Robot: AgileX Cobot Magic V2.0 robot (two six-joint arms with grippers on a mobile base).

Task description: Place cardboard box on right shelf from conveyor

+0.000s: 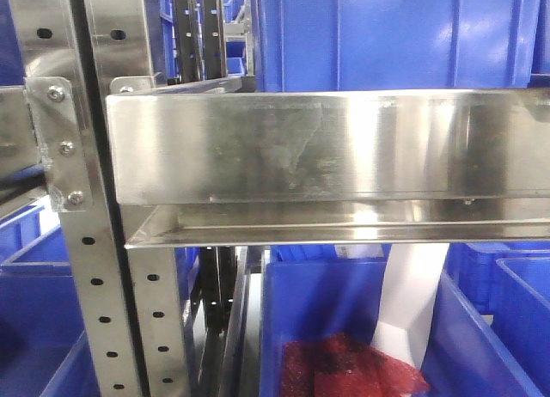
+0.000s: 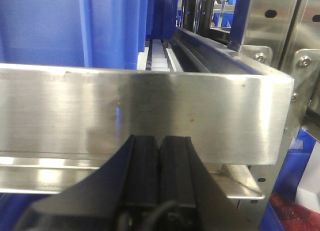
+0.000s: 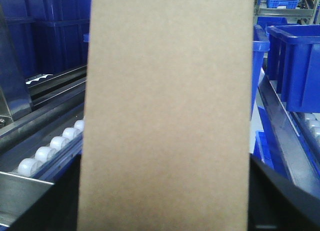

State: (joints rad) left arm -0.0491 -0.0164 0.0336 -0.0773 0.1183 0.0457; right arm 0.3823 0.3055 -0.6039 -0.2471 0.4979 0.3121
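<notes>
Plain tan cardboard box [image 3: 167, 116], upright

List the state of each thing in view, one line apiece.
cardboard box: upright, gripped, fills the right wrist view.
right pincer: shut on the cardboard box.
left pincer: shut, empty.
right shelf: no cardboard box visible on it.
lower blue bin: open, holding red material.

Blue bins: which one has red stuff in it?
The blue bin directly below the steel shelf; red crinkly material lies inside it. The others show none.
</notes>
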